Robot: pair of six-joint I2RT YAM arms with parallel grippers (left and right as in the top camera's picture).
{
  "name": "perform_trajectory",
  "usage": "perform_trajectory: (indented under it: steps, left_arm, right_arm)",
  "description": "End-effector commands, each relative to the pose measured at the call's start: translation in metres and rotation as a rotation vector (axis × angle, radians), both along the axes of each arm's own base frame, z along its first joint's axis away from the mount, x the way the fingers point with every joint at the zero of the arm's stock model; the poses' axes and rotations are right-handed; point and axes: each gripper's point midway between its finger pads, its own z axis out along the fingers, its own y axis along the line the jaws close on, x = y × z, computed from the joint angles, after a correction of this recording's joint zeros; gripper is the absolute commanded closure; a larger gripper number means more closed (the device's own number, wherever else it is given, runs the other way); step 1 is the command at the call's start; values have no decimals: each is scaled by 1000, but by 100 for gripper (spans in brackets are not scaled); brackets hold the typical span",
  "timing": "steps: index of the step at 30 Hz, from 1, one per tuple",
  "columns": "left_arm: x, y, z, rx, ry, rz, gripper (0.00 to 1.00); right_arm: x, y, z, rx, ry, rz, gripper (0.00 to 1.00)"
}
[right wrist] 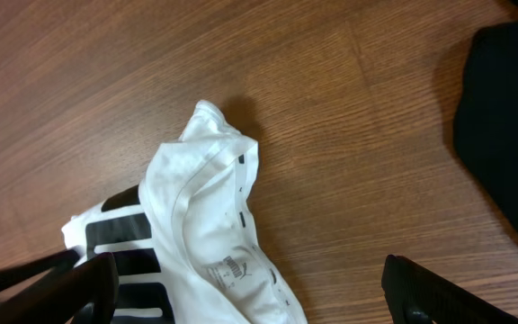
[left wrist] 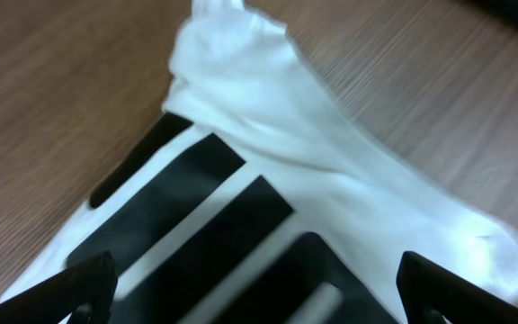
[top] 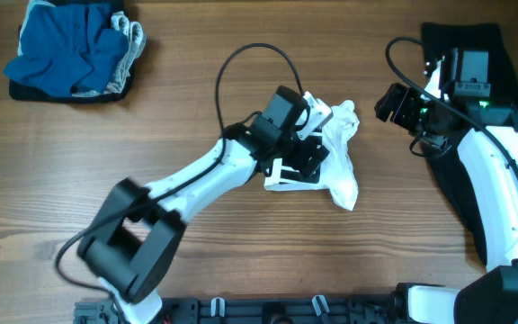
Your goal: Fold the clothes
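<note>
The clothes in play are a white T-shirt (top: 340, 157) with black bars, lying crumpled at the table's middle. My left gripper (top: 311, 151) hangs right over it, open. In the left wrist view the striped print (left wrist: 214, 216) fills the space between the two fingertips (left wrist: 88, 288). My right gripper (top: 388, 103) stands open just right of the shirt, touching nothing. Its wrist view shows the shirt's collar and label (right wrist: 227, 261) lying below and between its fingers (right wrist: 425, 292).
A black garment (top: 479, 45) lies under the right arm at the far right, also visible in the right wrist view (right wrist: 511, 117). A pile of blue and grey clothes (top: 70, 49) sits at the back left. Bare wood table (top: 196, 243) surrounds the shirt.
</note>
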Motion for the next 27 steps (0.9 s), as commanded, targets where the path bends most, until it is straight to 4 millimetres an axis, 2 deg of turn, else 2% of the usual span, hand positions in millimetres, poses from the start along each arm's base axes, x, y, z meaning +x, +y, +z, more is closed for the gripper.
perform_trajectory:
  steps: [1, 3, 5, 11, 14, 18, 20, 24, 27]
  left_arm:
    - [4, -4, -47, 85, -28, -81, 0]
    - [0, -2, -67, 129, -21, -125, 0]
    - [0, 3, -79, 176, -32, -150, 0]
    - [50, 53, -79, 365, -186, 12, 0]
    - [67, 89, -83, 396, -151, 90, 0]
    - [86, 151, -90, 435, -79, 210, 0]
    - [93, 173, -90, 446, -67, 246, 0]
    - [107, 215, -90, 552, -118, 158, 0]
    - [118, 234, -86, 629, -179, 113, 0]
  right_arm:
    - [2, -1, 7, -7, -23, 17, 5]
    - [1, -3, 7, -18, -21, 12, 6]
    - [2, -4, 7, -22, -21, 9, 5]
    - [2, -5, 6, -28, -21, 6, 6]
    - [2, -5, 6, -28, -21, 6, 5]
    - [2, -4, 7, -27, -22, 7, 5]
    - [2, -4, 7, -27, -24, 7, 5]
    - [3, -4, 7, -27, -27, 7, 5]
    - [4, -4, 6, -28, -27, 7, 5]
